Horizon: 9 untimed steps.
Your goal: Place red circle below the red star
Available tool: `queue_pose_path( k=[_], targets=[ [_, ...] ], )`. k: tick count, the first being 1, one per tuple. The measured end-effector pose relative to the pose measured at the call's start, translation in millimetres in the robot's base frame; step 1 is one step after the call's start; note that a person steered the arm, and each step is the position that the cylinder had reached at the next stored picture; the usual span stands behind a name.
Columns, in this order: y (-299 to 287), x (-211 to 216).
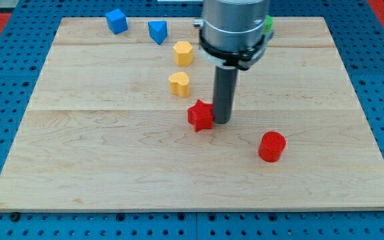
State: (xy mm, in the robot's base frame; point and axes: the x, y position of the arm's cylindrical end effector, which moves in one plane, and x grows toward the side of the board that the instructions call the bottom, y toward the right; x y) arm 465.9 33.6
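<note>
In the camera view, a pale wooden board of jointed planks, with fine grain lines, lies on a blue perforated surface. The arm ends in a smooth dark rod; there are no jaws, so nothing is gripped. My tip rests on the board, touching or just beside the right side of the red star, a matte, chunky block with blunt points. The red circle, a short smooth cylinder, sits apart from the tip, toward the view's lower right, and to the right of and below the star. Above the star lie a yellow heart-shaped block and a yellow hexagonal block. Near the view's top are a blue cube and a blue triangular block. A green block peeks out behind the arm; its shape cannot be made out.
</note>
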Motion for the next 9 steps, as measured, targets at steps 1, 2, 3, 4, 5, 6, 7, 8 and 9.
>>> queue_pose_path(
  k=[1, 2, 3, 4, 5, 6, 7, 8, 9],
  targets=[
    [-17, 0],
    [42, -2],
    [112, -3],
    [147, 35],
    [127, 64],
    [82, 75],
    [77, 65],
    [87, 43],
    [73, 43]
  ],
)
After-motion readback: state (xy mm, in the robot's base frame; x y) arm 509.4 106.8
